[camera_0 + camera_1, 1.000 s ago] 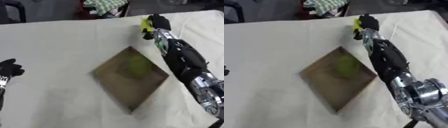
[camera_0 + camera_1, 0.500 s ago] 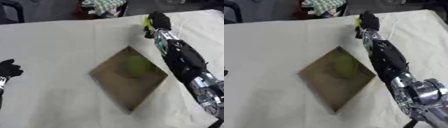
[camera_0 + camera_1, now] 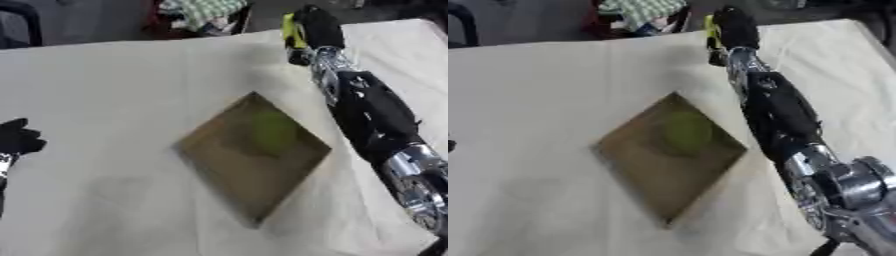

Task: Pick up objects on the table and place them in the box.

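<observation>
right arm (image 3: 372, 112): showing a bulky black shell, running from the lower right of the frame to the top centre | wrist section: showing silver with small dark marks | elbow joint (image 3: 842, 187): gleaming silver, ringed | right hand (image 3: 313, 27): appearing black | left hand (image 3: 17, 137): showing black at the left edge, silver at its wrist

Checked cloth (image 3: 203, 11) beyond table (image 3: 105, 90) far edge.

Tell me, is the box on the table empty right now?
No, the box already has a round green object lying inside it, toward its far corner.
</observation>
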